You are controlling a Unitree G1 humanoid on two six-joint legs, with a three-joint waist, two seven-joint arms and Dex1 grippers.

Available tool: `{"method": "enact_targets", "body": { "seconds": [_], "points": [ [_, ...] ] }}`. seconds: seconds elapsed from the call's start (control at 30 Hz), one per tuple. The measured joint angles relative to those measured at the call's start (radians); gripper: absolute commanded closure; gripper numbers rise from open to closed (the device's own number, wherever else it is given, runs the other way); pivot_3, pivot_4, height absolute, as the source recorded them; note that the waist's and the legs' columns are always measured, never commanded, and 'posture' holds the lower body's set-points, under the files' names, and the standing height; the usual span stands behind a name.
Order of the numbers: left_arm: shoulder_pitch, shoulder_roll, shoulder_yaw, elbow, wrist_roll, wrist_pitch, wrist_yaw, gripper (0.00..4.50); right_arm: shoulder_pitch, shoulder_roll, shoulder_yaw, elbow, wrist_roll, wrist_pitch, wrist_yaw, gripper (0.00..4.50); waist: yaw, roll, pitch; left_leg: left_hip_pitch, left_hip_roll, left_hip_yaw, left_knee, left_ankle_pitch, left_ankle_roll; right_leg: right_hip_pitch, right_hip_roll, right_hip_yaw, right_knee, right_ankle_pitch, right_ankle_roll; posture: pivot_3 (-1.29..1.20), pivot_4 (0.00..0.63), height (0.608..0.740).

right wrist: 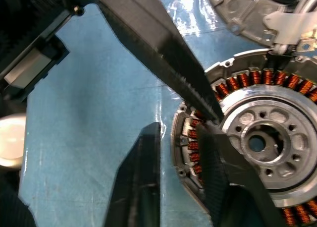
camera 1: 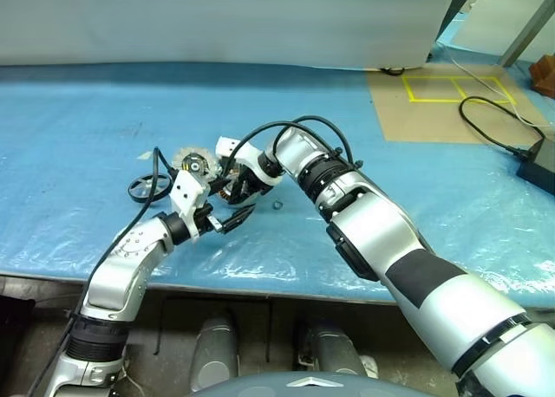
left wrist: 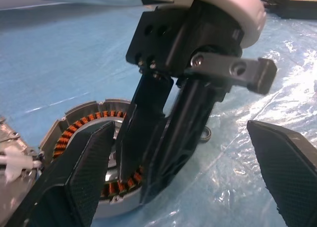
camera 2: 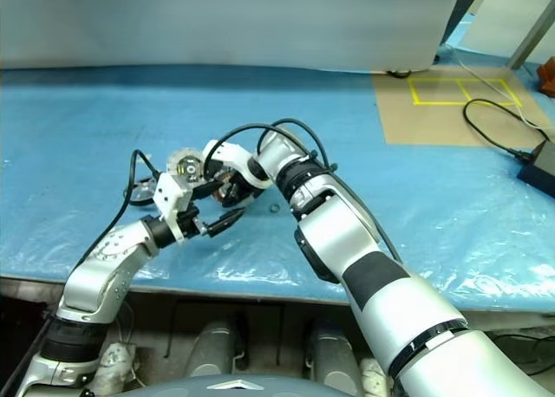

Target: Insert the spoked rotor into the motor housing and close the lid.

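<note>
The motor housing (right wrist: pixel 257 138) lies flat on the blue table, with a silver rim, copper windings and a pale hub with holes. My right gripper (right wrist: pixel 177 130) points down at its edge and is only slightly open. One finger (right wrist: pixel 220 187) lies over the windings, the other (right wrist: pixel 141 187) stands outside the rim. My left gripper (left wrist: pixel 178 128) is level just in front of the housing, open wide and empty, with the right gripper between its fingers (left wrist: pixel 84 172). A black ring with spokes (camera 1: pixel 143 187), seemingly the spoked rotor, lies to the left. Behind the housing lies a silver round part (camera 1: pixel 192 163), perhaps the lid.
A small metal ring (camera 1: pixel 277 204) lies on the plastic sheet just right of the grippers. Cardboard with yellow tape (camera 1: pixel 442 102) and a black cable with its adapter (camera 1: pixel 539 165) sit at the back right. The table's front edge (camera 1: pixel 260 284) is close below the hands.
</note>
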Motion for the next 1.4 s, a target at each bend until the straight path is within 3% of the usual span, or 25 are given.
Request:
{"method": "enact_targets", "body": {
  "seconds": [0.33,0.7,0.8,1.07,1.4],
  "points": [
    [0.095,0.243,0.153,-0.004,-0.07,0.023,-0.168,0.0,-0.002,0.001,0.017,-0.022,0.018,-0.001,0.03,2.96,0.001,0.001,0.0,0.0,0.0,0.0,0.0,0.0,0.0,0.0,0.0,0.0,-0.001,0.0,0.0,0.0,0.15,0.74],
    [0.087,0.263,0.169,0.017,-0.085,0.011,-0.219,0.0,-0.023,-0.077,0.024,-0.109,0.056,-0.06,0.178,2.96,0.001,0.001,0.0,0.0,0.0,0.0,0.0,0.0,-0.001,0.0,0.0,0.0,-0.001,0.0,0.0,0.0,0.15,0.74],
    [0.087,0.268,0.177,0.017,-0.099,0.012,-0.229,0.0,-0.019,-0.135,0.048,-0.147,0.057,-0.164,0.231,2.96,0.002,0.001,0.0,0.0,0.0,0.0,0.0,0.0,0.0,0.0,0.0,0.0,-0.001,0.0,0.0,0.0,0.15,0.74],
    [0.101,0.294,0.19,0.019,-0.098,0.012,-0.257,0.0,0.119,-0.294,0.212,-0.235,-0.024,-0.745,0.259,2.96,0.0,0.0,0.0,0.0,0.0,0.0,0.0,0.0,0.006,0.0,0.0,0.0,-0.001,0.0,0.0,0.0,0.15,0.74],
    [0.087,0.284,0.187,0.018,-0.098,0.012,-0.241,0.0,0.09,-0.251,0.237,-0.151,-0.056,-0.884,0.191,2.96,-0.001,0.0,0.0,0.0,0.0,0.0,0.001,0.0,0.006,0.0,0.0,0.0,-0.001,0.0,-0.001,0.0,0.15,0.74]
  ]
}}
